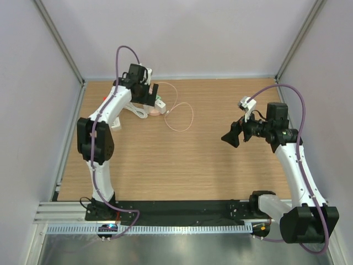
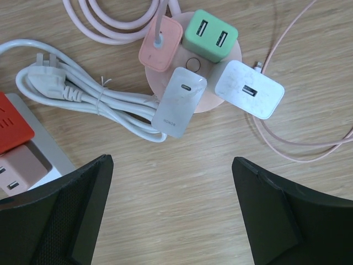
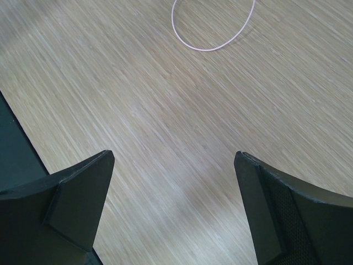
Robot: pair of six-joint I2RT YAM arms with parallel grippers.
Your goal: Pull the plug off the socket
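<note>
A round pink socket (image 2: 193, 64) lies on the wooden table with several plugs in it: a pink plug (image 2: 160, 47) with a cable, a green one (image 2: 210, 36), a silvery one (image 2: 179, 102) and a white one (image 2: 248, 89). My left gripper (image 2: 172, 163) hangs open just short of the socket (image 1: 158, 108), touching nothing. In the top view the left gripper (image 1: 148, 95) is left of centre, near the back of the table. My right gripper (image 1: 231, 135) is open in mid-air over the right half, far from the socket, with bare wood between its fingers (image 3: 83, 187).
A bundled white power cord (image 2: 83, 96) lies left of the socket. A white strip with a red adapter (image 2: 14, 124) and a pink adapter (image 2: 16, 168) sits at the left edge. A thin pink cable (image 2: 298, 141) loops rightward, and the cable loop (image 3: 209, 50) (image 1: 179, 131) lies mid-table.
</note>
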